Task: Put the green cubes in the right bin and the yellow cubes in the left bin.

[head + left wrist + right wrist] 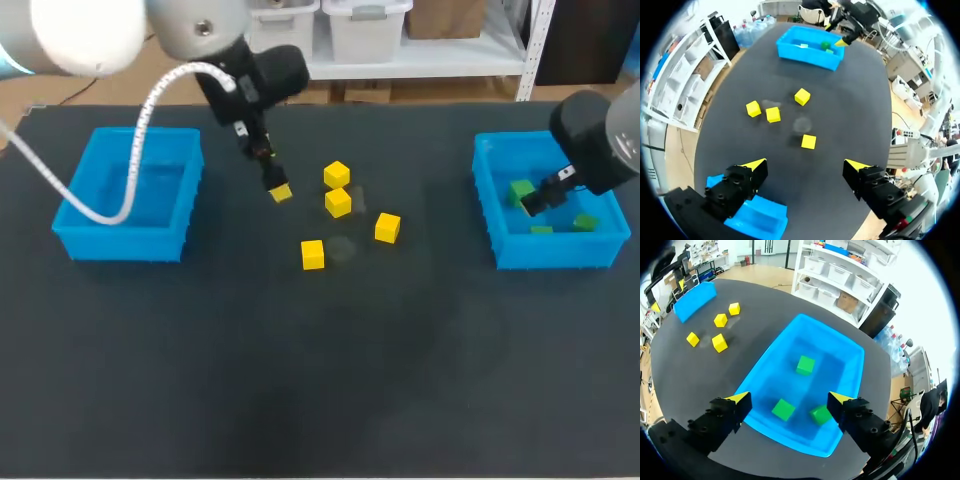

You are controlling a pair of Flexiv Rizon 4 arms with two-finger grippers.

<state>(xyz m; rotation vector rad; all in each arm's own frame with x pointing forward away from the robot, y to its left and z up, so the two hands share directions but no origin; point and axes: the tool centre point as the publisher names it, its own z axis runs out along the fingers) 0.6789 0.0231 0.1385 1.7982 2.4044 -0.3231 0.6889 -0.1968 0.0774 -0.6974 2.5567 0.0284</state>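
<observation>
Several yellow cubes (338, 202) lie loose at the table's middle, also ahead of my left gripper (807, 165) in its wrist view as yellow cubes (773, 114). That left gripper (272, 180) hangs open and empty just left of them. The left bin (120, 243) holds no cubes that I can see. My right gripper (535, 200) hovers open over the right bin (555, 252). Three green cubes (805, 365) rest on the floor of the right bin (785, 335), below my open right gripper (790, 400).
The left bin's corner (760, 217) shows under my left fingers. The right bin (807, 55) stands far ahead across the table. Bare dark tabletop stretches in front of the cubes and between the bins.
</observation>
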